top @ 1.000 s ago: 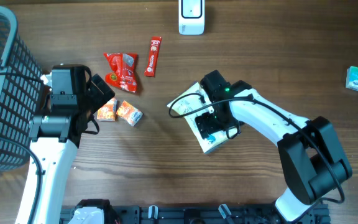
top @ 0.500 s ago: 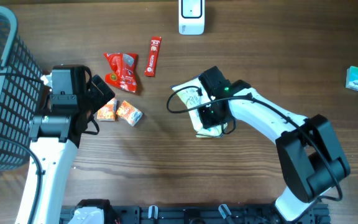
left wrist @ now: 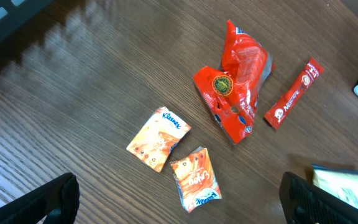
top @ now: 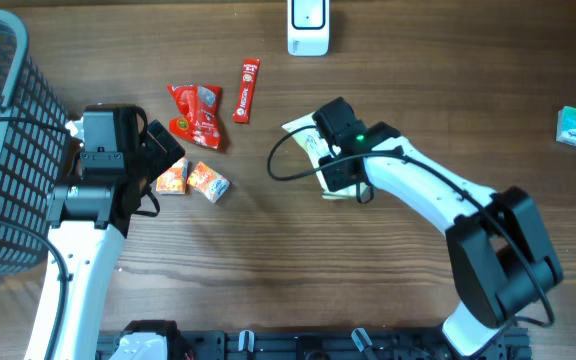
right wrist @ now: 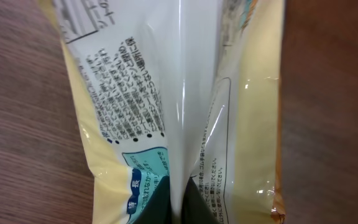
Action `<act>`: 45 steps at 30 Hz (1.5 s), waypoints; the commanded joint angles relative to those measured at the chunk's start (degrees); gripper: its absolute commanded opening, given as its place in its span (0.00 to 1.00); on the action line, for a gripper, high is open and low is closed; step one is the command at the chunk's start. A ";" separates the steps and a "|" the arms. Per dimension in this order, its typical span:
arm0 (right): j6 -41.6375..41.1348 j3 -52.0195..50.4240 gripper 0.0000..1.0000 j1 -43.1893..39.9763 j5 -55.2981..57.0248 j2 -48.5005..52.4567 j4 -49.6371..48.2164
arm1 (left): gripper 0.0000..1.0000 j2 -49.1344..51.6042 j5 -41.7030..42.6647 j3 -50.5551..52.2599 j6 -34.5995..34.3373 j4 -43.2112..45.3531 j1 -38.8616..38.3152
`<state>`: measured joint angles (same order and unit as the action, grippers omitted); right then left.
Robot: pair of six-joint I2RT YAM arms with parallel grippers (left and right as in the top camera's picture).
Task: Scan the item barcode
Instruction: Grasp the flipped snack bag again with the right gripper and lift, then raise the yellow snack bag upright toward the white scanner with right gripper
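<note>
From above, the right hand (top: 336, 165) pinched a pale yellow packet (top: 303, 135) over the counter (top: 268, 270), near the white scanner (top: 308, 25). The left wrist view showed the left hand (left wrist: 178, 186) spread and empty above two orange packs (left wrist: 160, 138). In the right wrist view only the packet's thin back seam was gripped, so it might slip or swing, turning its barcode away.
</note>
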<state>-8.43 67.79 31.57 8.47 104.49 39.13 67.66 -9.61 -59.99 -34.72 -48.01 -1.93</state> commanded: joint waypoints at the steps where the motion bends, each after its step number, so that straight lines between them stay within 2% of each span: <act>1: 7.10 2.49 0.04 3.74 11.56 -5.99 -2.95 | 1.00 -0.04 -0.31 -0.33 0.87 0.22 -0.09; 8: 11.32 2.49 0.04 9.46 23.26 -10.12 -8.90 | 1.00 -0.04 -0.31 -0.33 0.87 0.20 -0.09; 11: 14.93 2.49 0.04 11.80 24.15 -11.93 -9.73 | 1.00 -0.04 -0.31 -0.33 0.87 0.20 -0.09; 18: 14.01 2.49 0.04 14.21 24.06 -14.21 -9.55 | 1.00 -0.04 -0.31 -0.33 0.87 0.20 -0.09; 23: 14.49 2.49 0.04 15.58 17.86 -16.81 -9.42 | 1.00 -0.04 -0.31 -0.33 0.87 0.46 -0.09; 32: 14.49 -0.31 0.04 13.99 -2.14 -19.30 -4.63 | 1.00 -0.04 2.71 -0.33 0.87 0.61 -0.09; 37: 14.47 -8.48 0.04 13.86 -2.49 -19.15 -6.23 | 1.00 -0.04 3.19 -0.33 0.87 0.61 -0.09; 42: 12.70 -17.86 0.05 12.57 0.15 -18.56 -14.14 | 1.00 -0.04 3.19 -0.33 0.87 0.59 -0.09; 43: 12.48 -18.71 0.22 12.20 0.55 -18.53 -14.84 | 1.00 -0.04 3.19 -0.33 0.87 0.59 -0.09; 44: 12.74 -19.10 0.60 11.82 0.55 -18.53 -15.17 | 1.00 -0.04 3.19 -0.33 0.87 0.59 -0.09; 45: 12.96 -19.17 0.92 11.26 0.50 -18.53 -15.76 | 1.00 -0.04 3.19 -0.33 0.87 0.59 -0.09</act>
<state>5.04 49.17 44.07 7.99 86.04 24.97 67.66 -6.96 -59.99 -34.57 -47.57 -1.93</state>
